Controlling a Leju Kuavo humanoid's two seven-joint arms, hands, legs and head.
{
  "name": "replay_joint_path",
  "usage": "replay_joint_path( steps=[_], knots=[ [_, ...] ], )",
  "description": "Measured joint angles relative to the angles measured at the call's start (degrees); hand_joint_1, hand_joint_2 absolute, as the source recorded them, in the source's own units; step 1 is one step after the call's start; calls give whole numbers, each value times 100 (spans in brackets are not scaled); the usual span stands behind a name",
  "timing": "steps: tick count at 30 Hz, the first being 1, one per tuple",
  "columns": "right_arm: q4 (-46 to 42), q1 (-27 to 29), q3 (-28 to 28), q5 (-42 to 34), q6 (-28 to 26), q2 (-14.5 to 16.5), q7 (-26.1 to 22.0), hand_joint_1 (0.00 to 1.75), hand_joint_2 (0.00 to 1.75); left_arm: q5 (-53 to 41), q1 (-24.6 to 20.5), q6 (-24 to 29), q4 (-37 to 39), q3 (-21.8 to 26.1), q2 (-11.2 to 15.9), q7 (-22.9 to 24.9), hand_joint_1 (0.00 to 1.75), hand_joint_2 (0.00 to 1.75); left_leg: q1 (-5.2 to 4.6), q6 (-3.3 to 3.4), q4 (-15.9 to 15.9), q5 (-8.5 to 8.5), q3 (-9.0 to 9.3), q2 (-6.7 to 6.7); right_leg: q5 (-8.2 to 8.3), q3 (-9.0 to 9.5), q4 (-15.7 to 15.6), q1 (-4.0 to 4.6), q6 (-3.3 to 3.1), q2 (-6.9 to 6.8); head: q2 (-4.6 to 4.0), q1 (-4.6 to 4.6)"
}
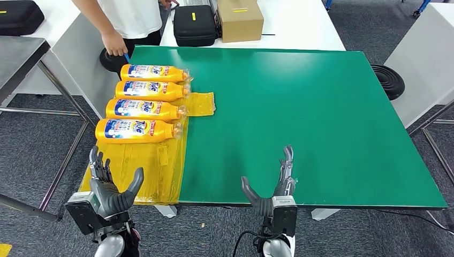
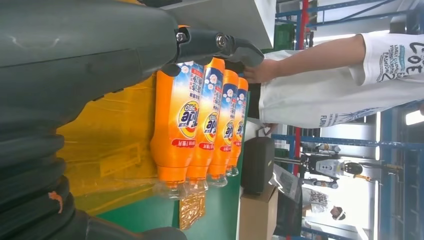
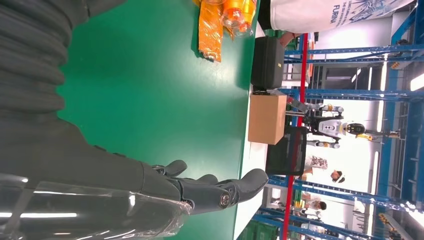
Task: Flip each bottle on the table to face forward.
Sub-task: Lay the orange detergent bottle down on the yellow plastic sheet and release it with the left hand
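Observation:
Several orange Tide bottles lie side by side on a yellow plastic sheet (image 1: 144, 166) at the left of the green table (image 1: 321, 118), labels up, clear caps pointing right. The nearest bottle (image 1: 138, 130) (image 2: 176, 127) is closest to my left hand (image 1: 110, 187), which hovers open at the table's near left corner, holding nothing. The farthest bottle (image 1: 154, 73) lies near the table's back edge. My right hand (image 1: 275, 184) (image 3: 200, 187) is open over the front edge near the middle, fingers spread, well clear of the bottles.
A person in a white shirt (image 1: 128, 21) stands behind the table's far left corner, a hand (image 1: 114, 44) (image 2: 260, 72) near the farthest bottle. A black case (image 1: 195, 24) and a cardboard box (image 1: 240, 19) sit on the white table behind. White tables flank both sides.

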Motion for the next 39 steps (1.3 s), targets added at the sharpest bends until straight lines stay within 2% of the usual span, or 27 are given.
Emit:
replay_joint_path(
  steps=[18, 27, 39],
  knots=[
    [11, -35, -70, 75, 43, -1, 0, 0, 175, -220, -67, -174, 2, 156, 34, 83, 0, 175, 0, 0, 0, -1, -1, 0, 0, 1, 0, 0, 0, 0, 0, 0],
    [24, -38, -48, 79, 103, -1, 0, 0, 175, -176, 132, 40, -120, 304, -7, -137, 0, 175, 0, -1, 0, -2, -1, 0, -2, 0, 0, 0, -1, 0, 0, 0],
    [27, -112, 1, 66, 119, 42, 0, 0, 175, -261, 152, 30, -246, 401, -77, -119, 0, 175, 0, -1, 0, -1, 0, 0, -1, 2, 0, 0, -1, 0, 0, 1]
  ],
)
